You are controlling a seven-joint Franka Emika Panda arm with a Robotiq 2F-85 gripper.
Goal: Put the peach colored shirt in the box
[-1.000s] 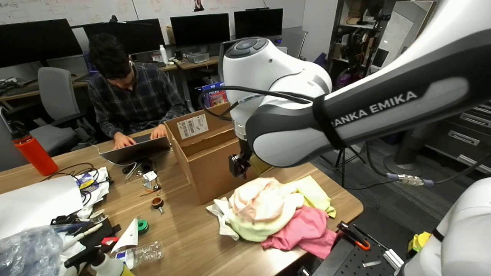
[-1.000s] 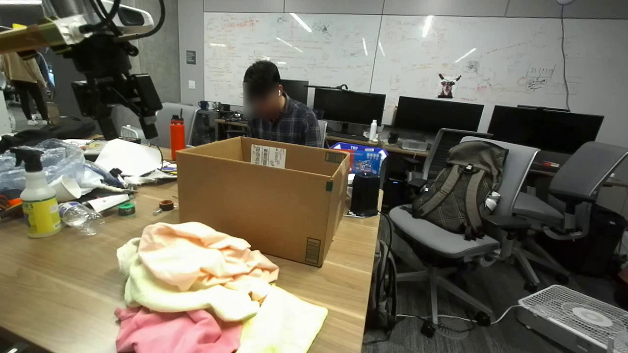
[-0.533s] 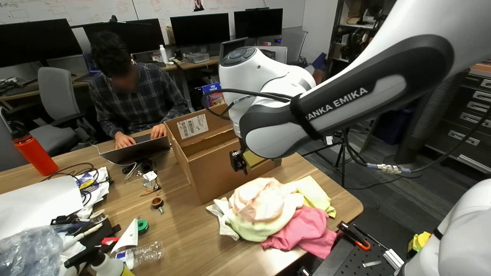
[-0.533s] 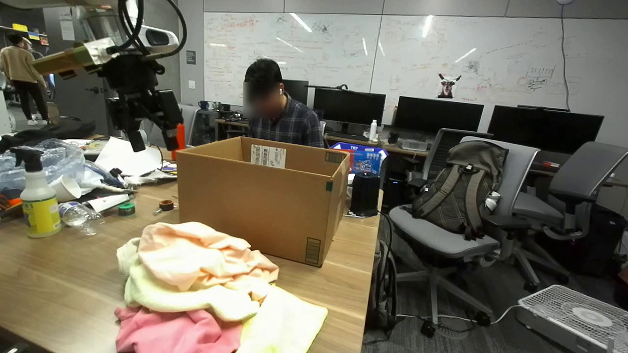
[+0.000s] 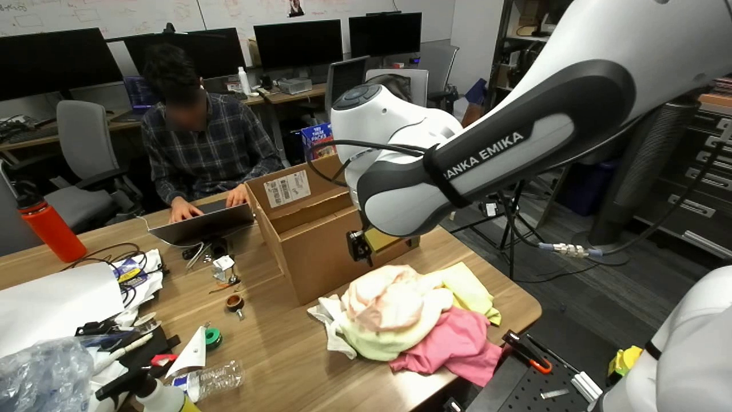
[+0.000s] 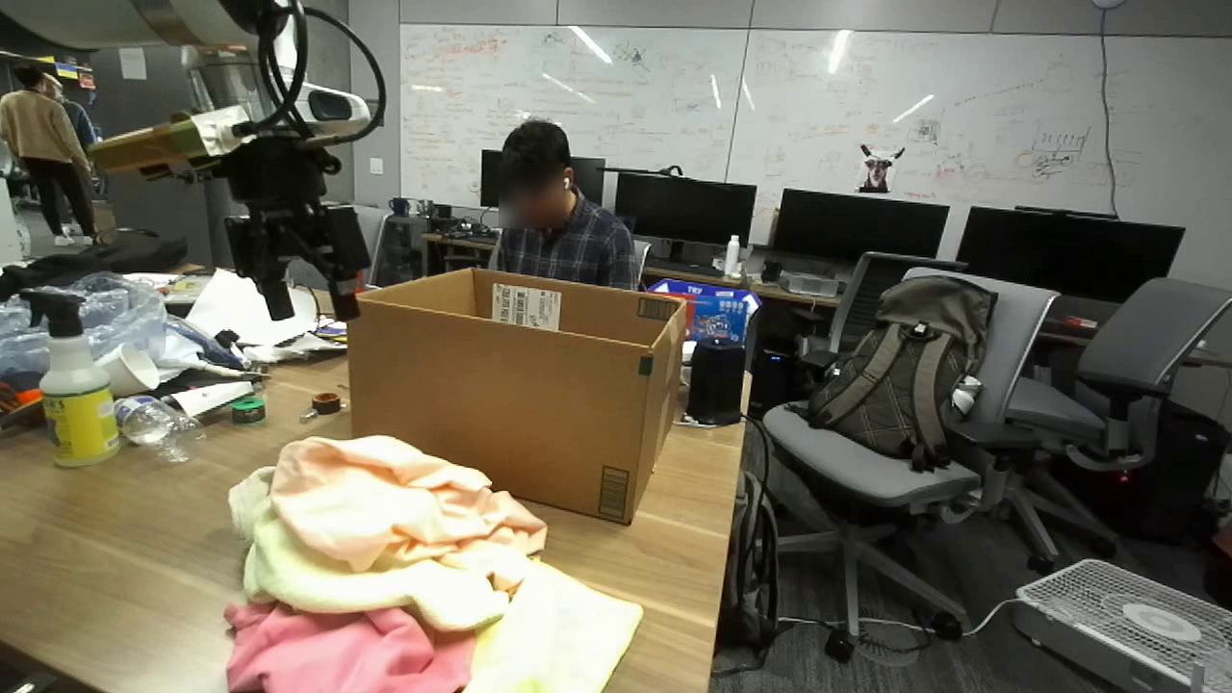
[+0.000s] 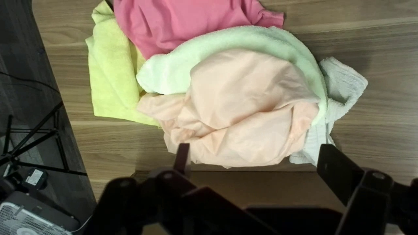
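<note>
The peach colored shirt (image 5: 386,297) lies bunched on top of the cloth pile on the wooden table; it also shows in an exterior view (image 6: 375,491) and in the wrist view (image 7: 241,107). The brown cardboard box (image 6: 500,395) stands open at the top beside the pile, with a white label inside; its wall also shows in the wrist view (image 7: 261,186). My gripper (image 6: 313,306) is open and empty, in the air above the table. In the wrist view the gripper (image 7: 254,147) has its fingers wide apart, with the near edge of the shirt showing between them.
A pink cloth (image 5: 449,346), a yellow cloth (image 5: 469,289) and a pale green cloth (image 7: 169,73) lie under and around the shirt. A person sits behind the box at a laptop (image 5: 206,226). A spray bottle (image 6: 77,395) and clutter lie at the table's other side.
My gripper has moved rightward and down in an exterior view, closer to the box's near corner. The fingers stay open. The shirt, the other cloths and the box have not moved.
</note>
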